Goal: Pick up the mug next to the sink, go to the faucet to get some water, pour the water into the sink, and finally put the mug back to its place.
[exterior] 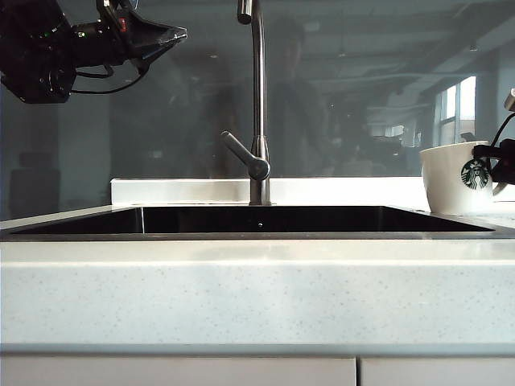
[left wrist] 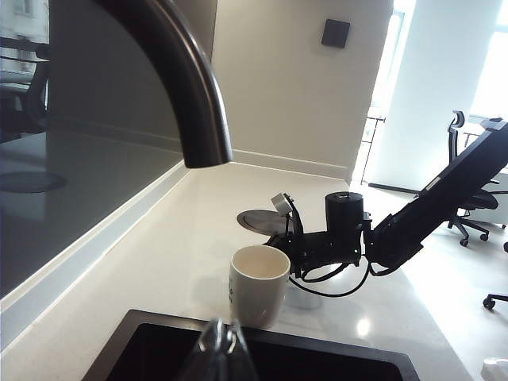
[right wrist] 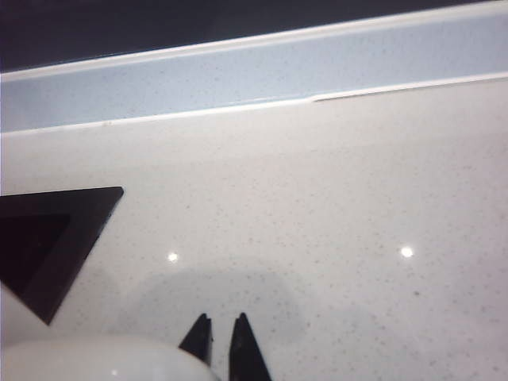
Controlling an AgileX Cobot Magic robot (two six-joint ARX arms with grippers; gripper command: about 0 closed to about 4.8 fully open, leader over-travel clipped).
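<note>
Your right gripper (right wrist: 220,337), fingers nearly together, seemingly pinching the handle, sat against the mug (exterior: 456,178) beside the sink (exterior: 257,235): the pick-up step. Your left gripper (exterior: 165,36) hung clamped, empty, up near the faucet (exterior: 258,104). Next: lift, carry beneath the spout.

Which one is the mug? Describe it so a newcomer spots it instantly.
Start at the wide dark sink set in the pale counter, faucet behind it. Off the sink's right end stands the mug, the right gripper at its handle side. It alone is white, cylindrical, with a round green logo.
</note>
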